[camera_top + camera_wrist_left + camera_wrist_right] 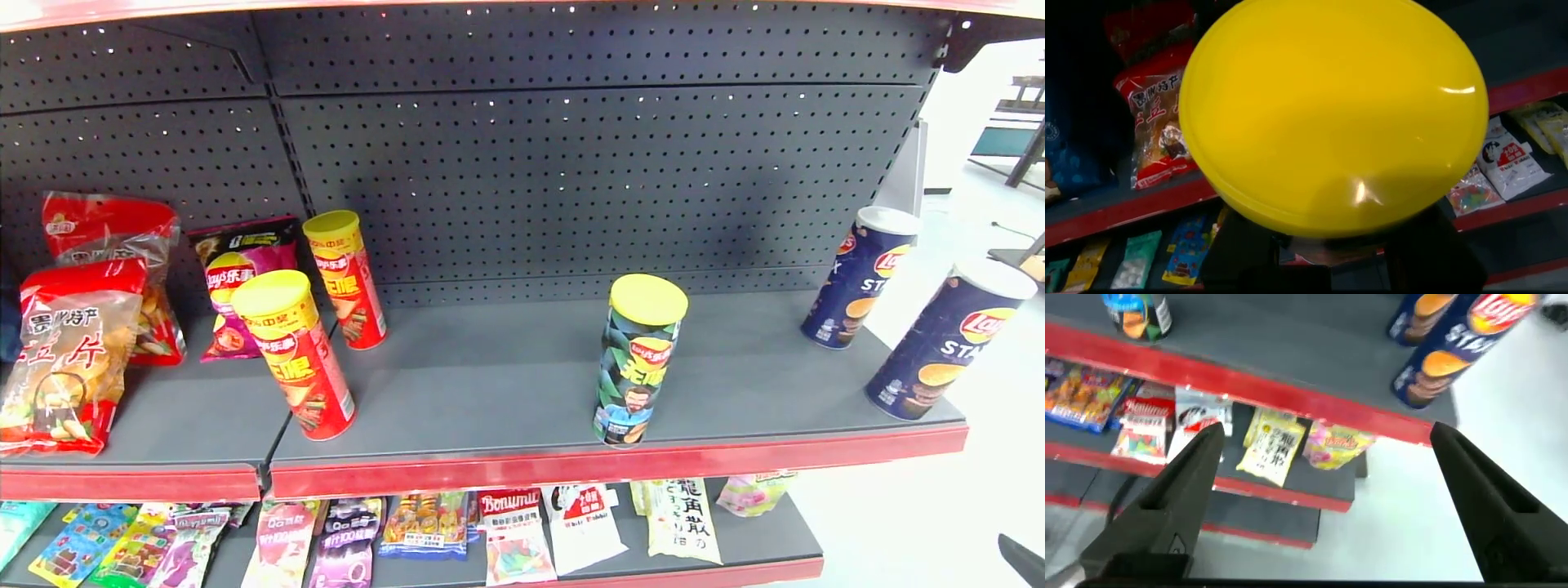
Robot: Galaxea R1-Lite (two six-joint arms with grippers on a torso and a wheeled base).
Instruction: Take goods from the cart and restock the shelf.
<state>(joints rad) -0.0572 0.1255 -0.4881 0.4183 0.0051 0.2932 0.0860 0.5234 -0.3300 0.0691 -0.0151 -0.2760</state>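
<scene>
Left gripper (1331,249): dark fingers pinch a round chip can with a yellow lid (1331,114). The lid is smooth, glossy plastic, facing the camera, and the can is held before the red metal front lip of the shelf (1118,212). Right gripper (1327,433): black tapered fingers spread wide, empty, near a dark blue cylindrical can (1449,355) on the shelf.

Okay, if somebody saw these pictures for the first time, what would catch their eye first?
The big yellow lid, looming right in front of the left wrist camera. Next, the lone dark green can with a yellow top, upright near the front edge of the upper shelf, with two navy cans at its right end. The right claw is open, out in front of that shelf's right end.
</scene>
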